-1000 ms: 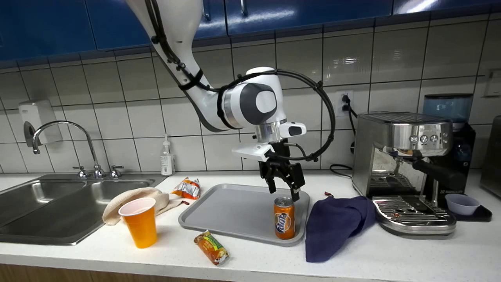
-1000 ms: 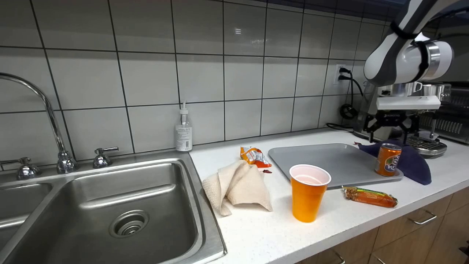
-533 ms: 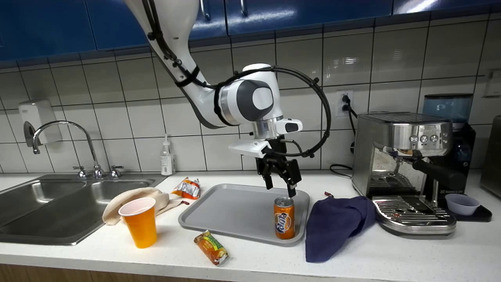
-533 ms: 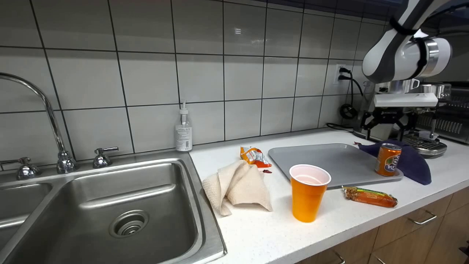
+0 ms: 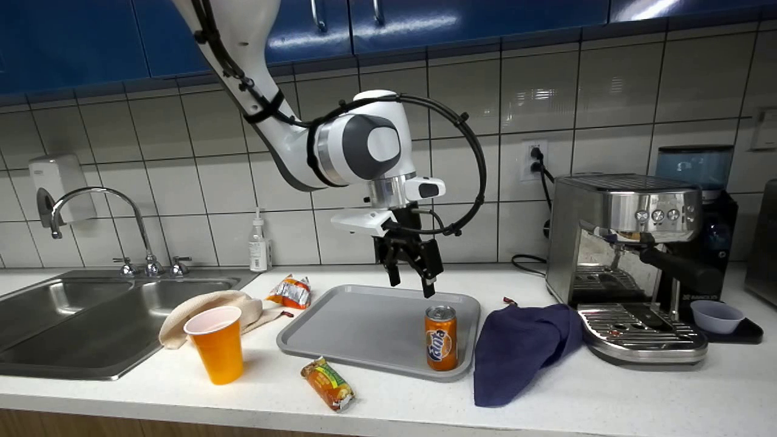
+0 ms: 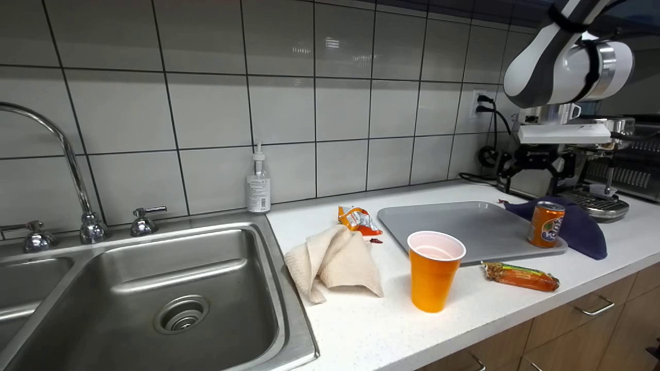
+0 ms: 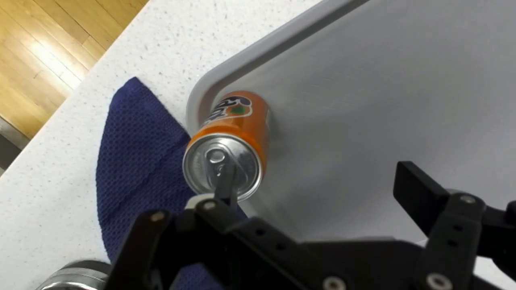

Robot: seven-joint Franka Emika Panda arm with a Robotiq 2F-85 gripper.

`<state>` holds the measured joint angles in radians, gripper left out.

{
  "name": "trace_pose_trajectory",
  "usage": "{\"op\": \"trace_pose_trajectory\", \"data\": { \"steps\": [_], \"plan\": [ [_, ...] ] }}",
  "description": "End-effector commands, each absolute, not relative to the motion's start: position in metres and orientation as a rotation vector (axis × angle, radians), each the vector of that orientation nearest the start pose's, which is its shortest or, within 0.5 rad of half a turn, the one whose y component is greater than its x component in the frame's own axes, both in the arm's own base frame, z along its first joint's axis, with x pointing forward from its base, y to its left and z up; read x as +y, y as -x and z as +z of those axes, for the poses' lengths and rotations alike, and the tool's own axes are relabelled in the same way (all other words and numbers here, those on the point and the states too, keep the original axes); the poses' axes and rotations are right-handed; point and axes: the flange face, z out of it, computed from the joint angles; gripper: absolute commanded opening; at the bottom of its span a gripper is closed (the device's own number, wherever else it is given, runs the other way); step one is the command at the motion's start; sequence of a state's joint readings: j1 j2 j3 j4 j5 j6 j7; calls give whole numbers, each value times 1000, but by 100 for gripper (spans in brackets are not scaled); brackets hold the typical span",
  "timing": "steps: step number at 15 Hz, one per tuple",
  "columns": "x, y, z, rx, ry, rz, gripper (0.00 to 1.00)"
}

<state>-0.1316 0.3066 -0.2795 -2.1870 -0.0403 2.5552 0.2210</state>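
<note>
Indoor light, moderate; white tabletop (image 5: 583, 397) brightest. Light from above: tiles (image 5: 540, 91) darken under blue cabinets (image 5: 479, 24), where white glare streaks. Small reflections dot tiles. Both exterior views: tile lines splay toward sides. Bottle label (image 6: 258, 193) soft, unreadable. Wrist view: sheen on floor (image 7: 48, 60), broad dim patch on tray (image 7: 363, 112), pincer (image 7: 314, 173) near-black.

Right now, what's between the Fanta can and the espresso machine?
From the can: the tray's rim, then the blue cloth, in an exterior view.

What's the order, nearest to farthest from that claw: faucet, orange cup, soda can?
In an exterior view, from the gripper:
1. Soda can: below, on the tray.
2. Orange cup: left of the tray.
3. Faucet: at the sink.
</note>
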Motion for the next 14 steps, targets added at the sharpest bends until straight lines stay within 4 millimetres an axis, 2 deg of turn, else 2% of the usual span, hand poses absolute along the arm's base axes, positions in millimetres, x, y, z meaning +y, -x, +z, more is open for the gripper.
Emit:
{"op": "trace_pose_trajectory", "data": {
  "steps": [1,7,14],
  "plan": [
    [-201,-505,273,871,3118,-105,100],
    [-171,-489,277,786,3117,-76,100],
    [-147,-463,272,671,3147,-12,100]
  ]
}}
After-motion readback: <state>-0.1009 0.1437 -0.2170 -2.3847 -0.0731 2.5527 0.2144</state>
